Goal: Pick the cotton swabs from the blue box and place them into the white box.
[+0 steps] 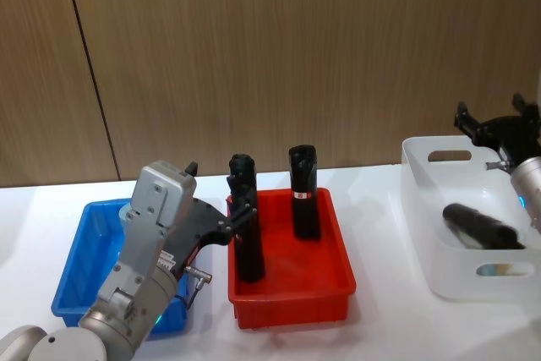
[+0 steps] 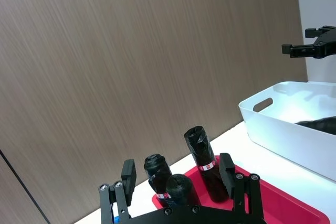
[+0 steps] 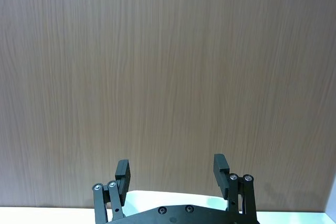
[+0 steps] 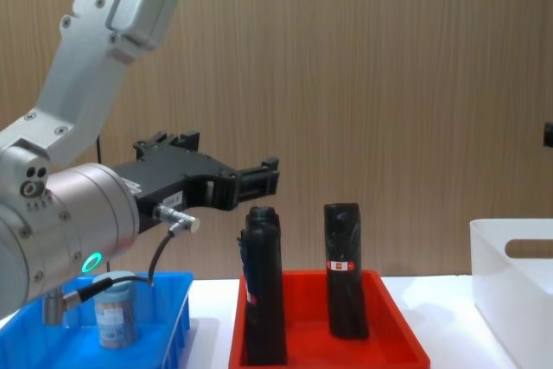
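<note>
One swab jar (image 4: 114,321) stands upright in the blue box (image 1: 80,270), at the table's left, largely behind the left arm in the head view. Left gripper (image 4: 259,181) is raised above the gap between the blue box and the red tray (image 1: 292,293), fingers spread apart and empty; it touches nothing. In the left wrist view its two fingers (image 2: 128,178) frame the black rolls beyond.

Red tray: black rolls stand upright, one near the back (image 1: 304,194), others at the left wall (image 1: 245,226).

White box (image 1: 439,234) sits at the table's right, well apart from the blue box, red tray between. A black roll (image 1: 482,226) lies on its side in it. Right gripper (image 1: 494,131) hangs over the white box's far rim, jaws open, empty.
</note>
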